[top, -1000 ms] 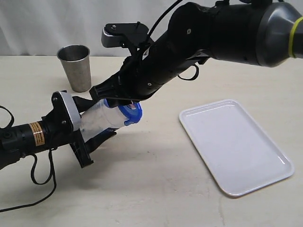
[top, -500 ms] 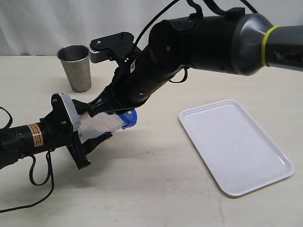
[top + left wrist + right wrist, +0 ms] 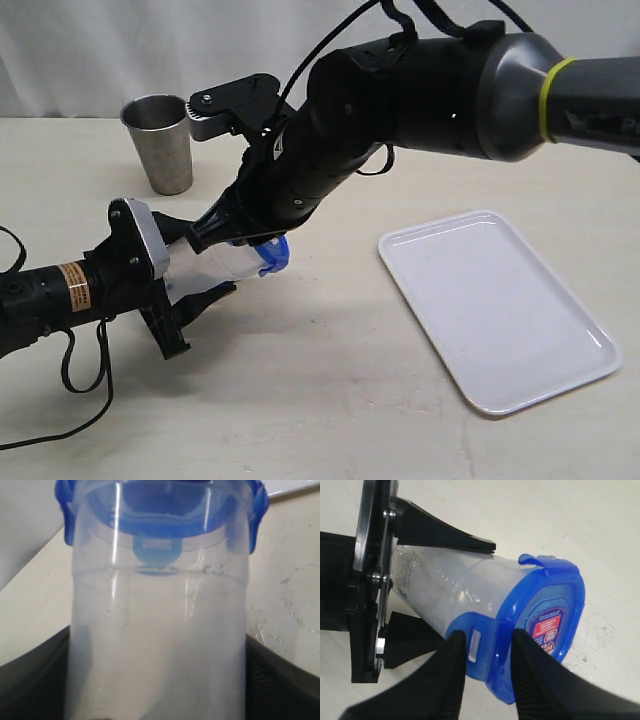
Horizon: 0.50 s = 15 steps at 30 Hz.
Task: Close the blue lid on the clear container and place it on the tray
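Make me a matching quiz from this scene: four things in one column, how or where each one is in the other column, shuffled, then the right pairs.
Things:
1. blue lid
2. clear container
3. tray
4. steel cup

States:
A. stands upright near the back of the table
B. lies flat with nothing on it
C. gripped, lying on its side
D. sits over the container's mouth

Pairs: 1-D, 2-C, 3-B, 4-A

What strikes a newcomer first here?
The clear container, held sideways at the left by the left gripper, with the blue lid on its mouth. The right gripper reaches across, its fingers flanking one lid flap. A white tray lies to the right.
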### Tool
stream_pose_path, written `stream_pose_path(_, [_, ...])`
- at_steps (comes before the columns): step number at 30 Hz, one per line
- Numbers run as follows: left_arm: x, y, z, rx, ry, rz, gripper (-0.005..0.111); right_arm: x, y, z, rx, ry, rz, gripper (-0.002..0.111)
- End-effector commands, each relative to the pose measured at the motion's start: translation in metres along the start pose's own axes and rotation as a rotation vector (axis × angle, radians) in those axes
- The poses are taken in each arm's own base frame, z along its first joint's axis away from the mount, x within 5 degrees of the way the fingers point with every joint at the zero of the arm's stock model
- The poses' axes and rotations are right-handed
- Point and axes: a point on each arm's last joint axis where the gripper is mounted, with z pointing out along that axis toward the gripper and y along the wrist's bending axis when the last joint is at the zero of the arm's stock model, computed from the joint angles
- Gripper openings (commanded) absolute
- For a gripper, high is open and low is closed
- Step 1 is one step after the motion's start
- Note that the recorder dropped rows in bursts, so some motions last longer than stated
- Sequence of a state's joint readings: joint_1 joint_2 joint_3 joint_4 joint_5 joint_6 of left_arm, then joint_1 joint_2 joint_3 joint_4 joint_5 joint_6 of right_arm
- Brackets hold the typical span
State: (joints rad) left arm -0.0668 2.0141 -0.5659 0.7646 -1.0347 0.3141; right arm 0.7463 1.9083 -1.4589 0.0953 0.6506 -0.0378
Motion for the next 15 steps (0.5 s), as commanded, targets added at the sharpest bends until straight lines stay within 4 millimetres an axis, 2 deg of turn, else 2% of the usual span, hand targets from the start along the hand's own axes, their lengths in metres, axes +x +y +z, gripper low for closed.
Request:
stream_pose_path(1, [-0.025,-0.002,-0.001,0.030,-0.212,0.034,0.000,0.004,0.012,0.015,0.055,0.003,-0.100,0.027])
stream_pose_path(15, [-0.025,-0.003,-0.001,0.046,-0.220,0.036,0.000,0.008,0.021,0.028,0.099,0.014,-0.141,0.027])
